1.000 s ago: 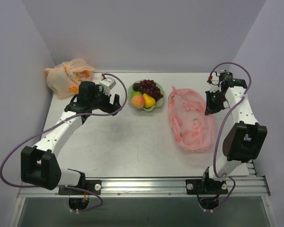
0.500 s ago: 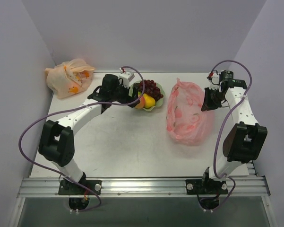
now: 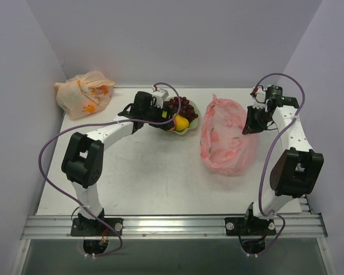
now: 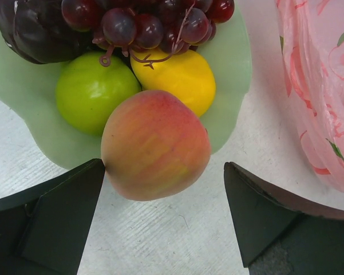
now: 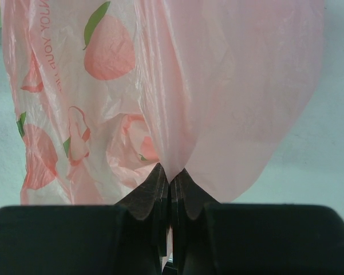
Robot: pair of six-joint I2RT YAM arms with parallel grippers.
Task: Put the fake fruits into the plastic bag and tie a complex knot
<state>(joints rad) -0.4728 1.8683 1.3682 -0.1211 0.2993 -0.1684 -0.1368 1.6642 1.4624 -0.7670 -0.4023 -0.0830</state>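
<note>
Top view. Green bowl (image 3: 195, 118) sits at the far middle of the surface (image 3: 160, 172); I take all places from it. The left arm reaches in from the bowl's left side, and the left pincer (image 3: 165, 118) is over the bowl's left edge, hiding part of the contents. I can make out grapes (image 3: 182, 106) at the bowl's far side and a yellow fruit (image 3: 182, 122) at its near side. The pink bag (image 3: 223, 137) stands bunched up just right of the bowl, not touching it. The right pincer (image 3: 246, 127) is at the bag's right side, beyond the bag from the bowl. A tied orange bag (image 3: 83, 93) sits well left of the bowl, in the far corner.

Left wrist view. The pincer (image 4: 163, 169) is wide open, one finger (image 4: 57, 223) on each side of a peach (image 4: 155, 144). The peach lies over the bowl's rim (image 4: 232, 74) nearest the camera. One fingertip looks to be right at the peach's skin; the other stands clear, so nothing is clamped. Behind the peach, inside the bowl: a green fruit (image 4: 89, 91), the yellow fruit (image 4: 174, 74), then the grapes (image 4: 149, 23) and a dark fruit (image 4: 37, 34). An edge of the pink bag (image 4: 320, 86) shows beside the bowl.

Right wrist view. The pincer (image 5: 169, 177) is closed tight on a gathered fold of the pink bag (image 5: 217, 86), which rises from the fingertips and fills most of the view. Peach prints show on the plastic. The bowl is not clearly in sight here.
</note>
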